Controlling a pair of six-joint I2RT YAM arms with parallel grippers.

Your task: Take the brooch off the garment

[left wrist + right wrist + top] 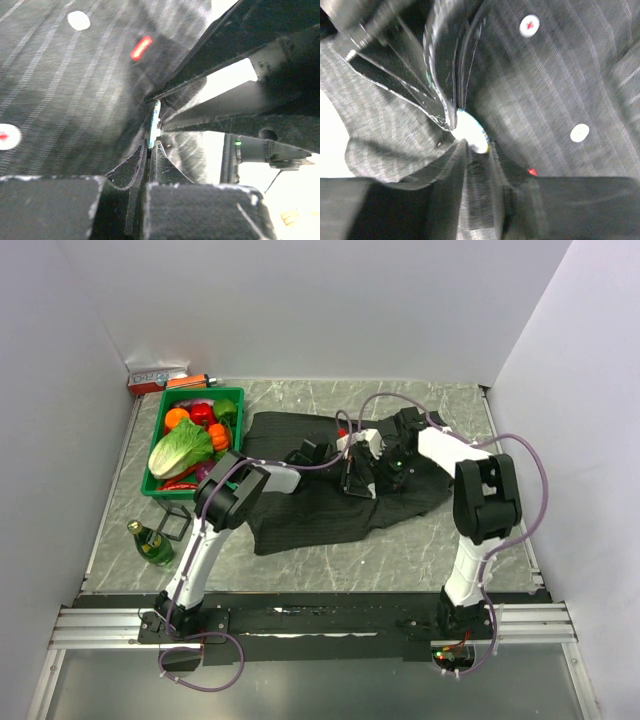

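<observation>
While green basket [200,391] holds vegetables [180,448], left end effector [150,150] pinches brooch [300,520]; right end effector [477,150] parted.

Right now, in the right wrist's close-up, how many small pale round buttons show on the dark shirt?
2: one pale button at top, another button mid-right; others may be hidden.

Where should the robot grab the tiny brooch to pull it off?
Pinch its two flat faces near the rim, coming in edge-on, the way the left wrist view faces it. The brooch is a thin pale disc with the garment bunched around it, so its rim probably offers too little hold.
</observation>
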